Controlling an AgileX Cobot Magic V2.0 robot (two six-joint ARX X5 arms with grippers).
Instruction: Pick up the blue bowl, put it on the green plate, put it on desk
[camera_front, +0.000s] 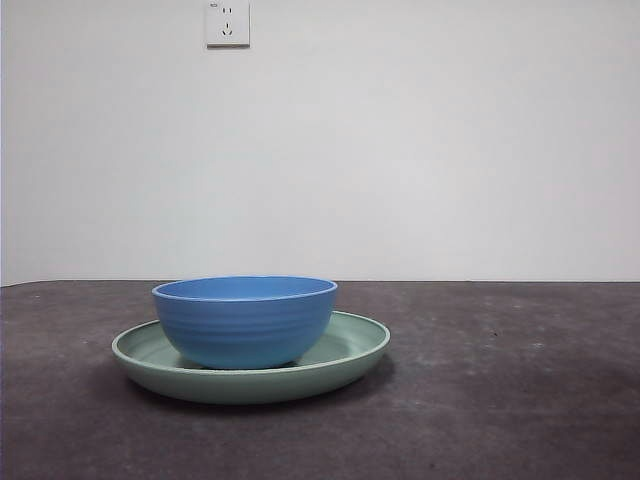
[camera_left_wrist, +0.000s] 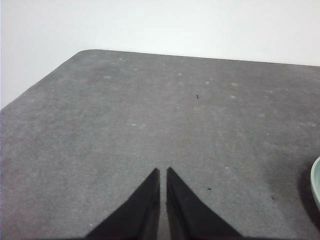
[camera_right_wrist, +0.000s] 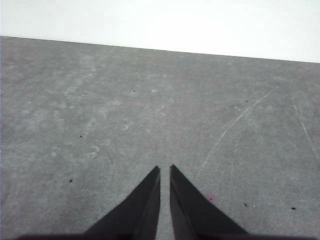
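The blue bowl (camera_front: 245, 320) stands upright inside the green plate (camera_front: 350, 352), which rests on the dark grey desk (camera_front: 500, 380), left of centre in the front view. No arm shows in that view. My left gripper (camera_left_wrist: 163, 170) is shut and holds nothing, above bare desk; a sliver of the green plate's rim (camera_left_wrist: 316, 182) shows at that picture's edge. My right gripper (camera_right_wrist: 165, 167) is shut and holds nothing, over bare desk (camera_right_wrist: 150, 110), with neither bowl nor plate in its view.
A white wall with a power socket (camera_front: 227, 22) stands behind the desk. The desk's rounded far corner (camera_left_wrist: 85, 51) shows in the left wrist view. Light scratches (camera_right_wrist: 235, 125) mark the desk surface in the right wrist view.
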